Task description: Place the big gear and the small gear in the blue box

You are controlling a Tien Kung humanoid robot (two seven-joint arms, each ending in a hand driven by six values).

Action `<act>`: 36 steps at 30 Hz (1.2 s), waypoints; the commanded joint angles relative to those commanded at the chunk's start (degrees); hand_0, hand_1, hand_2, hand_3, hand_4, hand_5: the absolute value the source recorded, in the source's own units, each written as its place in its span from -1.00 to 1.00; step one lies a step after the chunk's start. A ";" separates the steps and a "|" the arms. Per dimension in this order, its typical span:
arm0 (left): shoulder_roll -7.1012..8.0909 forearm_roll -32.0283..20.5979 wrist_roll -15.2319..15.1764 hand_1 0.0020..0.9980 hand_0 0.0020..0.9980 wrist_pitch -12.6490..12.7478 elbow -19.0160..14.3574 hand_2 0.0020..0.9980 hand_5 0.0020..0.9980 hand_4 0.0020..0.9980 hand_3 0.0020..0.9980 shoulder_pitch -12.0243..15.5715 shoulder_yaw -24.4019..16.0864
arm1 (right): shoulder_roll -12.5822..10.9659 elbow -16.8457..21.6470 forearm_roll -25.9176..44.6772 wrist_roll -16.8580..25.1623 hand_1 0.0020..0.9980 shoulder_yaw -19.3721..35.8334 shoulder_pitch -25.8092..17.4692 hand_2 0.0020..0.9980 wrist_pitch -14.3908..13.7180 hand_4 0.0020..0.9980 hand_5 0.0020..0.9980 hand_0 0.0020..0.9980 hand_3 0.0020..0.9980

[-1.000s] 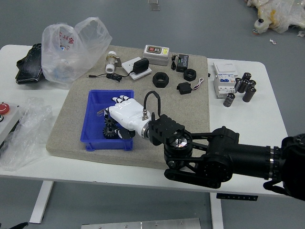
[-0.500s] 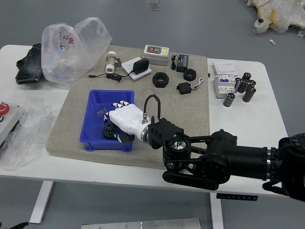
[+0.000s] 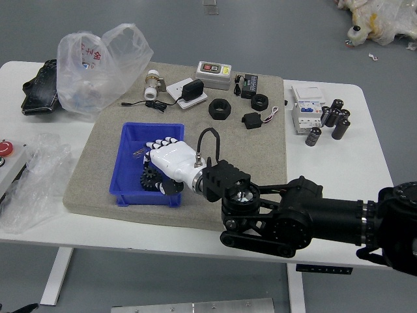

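A grey floor (image 3: pixel 176 270) runs under and behind the white table (image 3: pixel 104 240), and a grey-brown mat (image 3: pixel 98 163) covers the middle of the tabletop. Inside the blue box (image 3: pixel 146 197) on that mat lies a dark toothed gear (image 3: pixel 149 177), toward the near side of the box and partly hidden by me. The dark shapes there run together, so I can't tell whether one gear or both are in. A small metal piece (image 3: pixel 139 152) lies in the box as well, farther back.

My right hand (image 3: pixel 174 162) is in its white glove, low over the right side of the box and right beside the gear. Whether it is clamped on the gear or just next to it, I can't tell. A black tip (image 3: pixel 27 308) at the lower left corner may be my left hand, at rest.

I'd judge the job near its end: at least one gear is within the walls. What's left is to be sure that the other is in too, then to let go if I have hold and lift clear without dragging anything out.

Behind the box are a white pipe fitting (image 3: pixel 151 85) and a black plug (image 3: pixel 192 90); off to the right sit two black rings (image 3: pixel 219 109).
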 joint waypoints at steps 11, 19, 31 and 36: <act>0.02 0.19 0.06 0.18 0.23 -0.03 -0.02 0.09 0.24 0.36 0.29 0.01 -0.15 | 0.00 0.21 -0.51 -0.10 1.00 0.33 0.05 1.00 0.21 0.27 -0.42 1.00 0.76; -0.06 0.34 0.17 0.18 0.23 -0.01 -0.07 0.09 0.24 0.36 0.29 -0.01 -0.33 | -0.58 1.78 -0.69 0.12 1.00 3.03 0.23 1.00 0.09 0.29 -0.40 1.00 0.76; -0.20 0.41 0.26 0.18 0.23 -0.15 -0.09 0.10 0.24 0.35 0.29 -0.11 -0.54 | -4.84 5.88 0.80 2.91 1.00 13.06 0.09 1.00 -1.98 0.30 -0.40 1.00 0.72; -0.29 0.14 0.13 0.18 0.23 -0.04 -0.05 0.10 0.24 0.35 0.29 -0.20 -0.37 | -8.98 6.66 3.18 8.11 0.64 19.62 -3.62 0.67 -6.13 0.28 -0.41 0.70 0.58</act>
